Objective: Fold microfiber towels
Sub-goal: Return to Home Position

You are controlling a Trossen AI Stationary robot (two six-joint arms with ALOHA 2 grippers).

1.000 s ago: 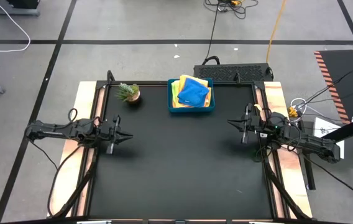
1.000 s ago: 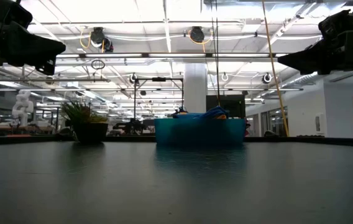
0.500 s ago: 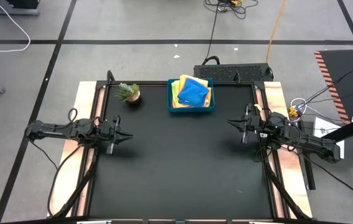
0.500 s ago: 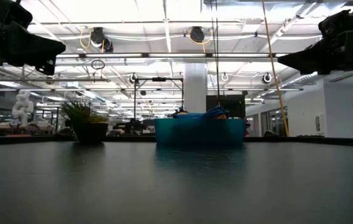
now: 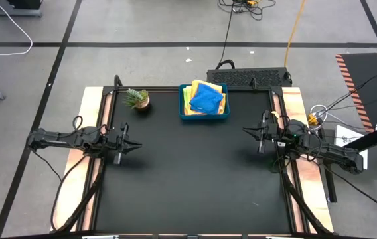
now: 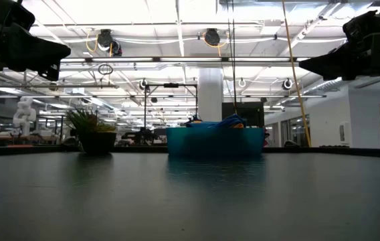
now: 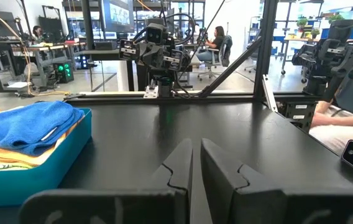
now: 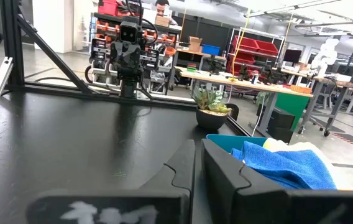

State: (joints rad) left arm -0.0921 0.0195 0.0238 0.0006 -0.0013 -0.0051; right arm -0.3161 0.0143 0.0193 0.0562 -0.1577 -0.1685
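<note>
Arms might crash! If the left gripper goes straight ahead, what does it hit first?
Nothing over the table, then probably the right gripper facing it. The blue bin sits off to one side.

On the table (image 5: 188,179), towels (image 5: 206,98) lie stacked in the tray (image 5: 204,117), the plant (image 5: 137,99) to its left.

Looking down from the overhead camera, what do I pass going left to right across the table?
Potted plant, blue tray with the towels stacked inside, right gripper.
</note>
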